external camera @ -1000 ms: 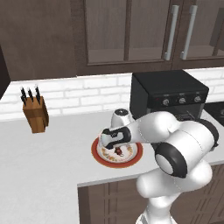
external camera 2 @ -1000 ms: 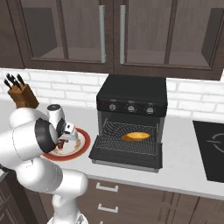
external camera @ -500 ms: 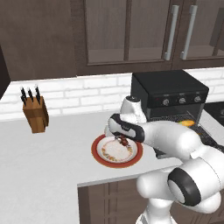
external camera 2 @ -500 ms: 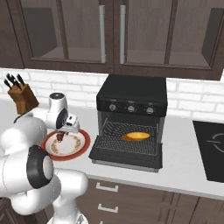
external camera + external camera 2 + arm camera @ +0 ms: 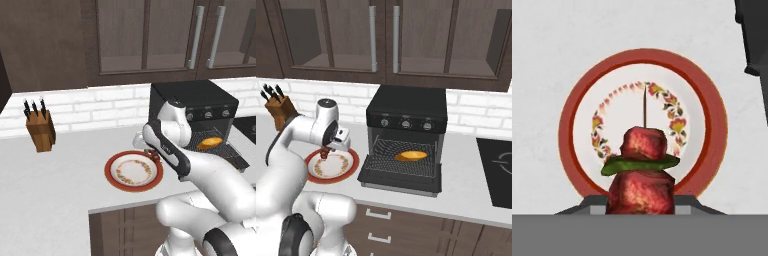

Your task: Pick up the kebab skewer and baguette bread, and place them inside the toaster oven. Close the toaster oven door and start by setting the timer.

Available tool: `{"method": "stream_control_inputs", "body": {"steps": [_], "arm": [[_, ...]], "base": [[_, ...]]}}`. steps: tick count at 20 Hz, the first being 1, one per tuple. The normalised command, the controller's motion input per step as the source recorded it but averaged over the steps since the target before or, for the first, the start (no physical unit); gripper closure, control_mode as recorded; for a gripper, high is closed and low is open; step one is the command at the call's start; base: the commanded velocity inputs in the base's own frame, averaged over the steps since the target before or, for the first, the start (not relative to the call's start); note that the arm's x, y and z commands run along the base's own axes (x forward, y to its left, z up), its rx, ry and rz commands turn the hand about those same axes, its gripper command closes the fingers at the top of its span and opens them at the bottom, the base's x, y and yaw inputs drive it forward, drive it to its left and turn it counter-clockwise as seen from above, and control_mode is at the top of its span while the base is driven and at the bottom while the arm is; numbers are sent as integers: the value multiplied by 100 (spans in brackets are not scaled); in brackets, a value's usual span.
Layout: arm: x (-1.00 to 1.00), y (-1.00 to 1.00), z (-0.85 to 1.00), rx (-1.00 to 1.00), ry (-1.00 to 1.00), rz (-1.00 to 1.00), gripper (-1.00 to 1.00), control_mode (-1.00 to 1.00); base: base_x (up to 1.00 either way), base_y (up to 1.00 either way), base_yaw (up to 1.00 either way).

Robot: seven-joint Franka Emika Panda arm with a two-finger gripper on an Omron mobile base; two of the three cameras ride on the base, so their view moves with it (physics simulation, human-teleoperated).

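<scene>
Kebab skewer [image 5: 643, 172] now lifted clear of the plate [image 5: 351, 161], which a second ago still held it. Fingers [image 5: 324, 154] clamped shut on it. Baguette bread [image 5: 411, 156] unchanged on the toaster oven [image 5: 406, 107] rack.

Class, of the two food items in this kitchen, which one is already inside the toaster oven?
The baguette bread, the golden loaf lying on the rack of the toaster oven. The kebab skewer, dark red meat chunks, is held in the jaws above the plate.

Skewer lifted off the plate

The gripper [image 5: 326, 151], down on the plate [image 5: 112, 175] a second ago, has risen and swung toward the toaster oven [image 5: 406, 107], carrying the kebab skewer [image 5: 643, 175] with it; the plate now lies bare on the table [image 5: 50, 200].
</scene>
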Motion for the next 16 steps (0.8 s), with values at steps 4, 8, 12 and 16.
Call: {"method": "stream_control_inputs", "body": {"steps": [4,8,12,16], "arm": [[-32,-45,46,9,0,-14,100,-100],[-31,-53,34,11,0,-20,100,-100],[-15,-56,22,10,0,-25,100,-100],[-1,-57,19,10,0,-31,100,-100]], "base": [[0,0,0],[0,0,0],[0,0,0],[0,0,0]]}}
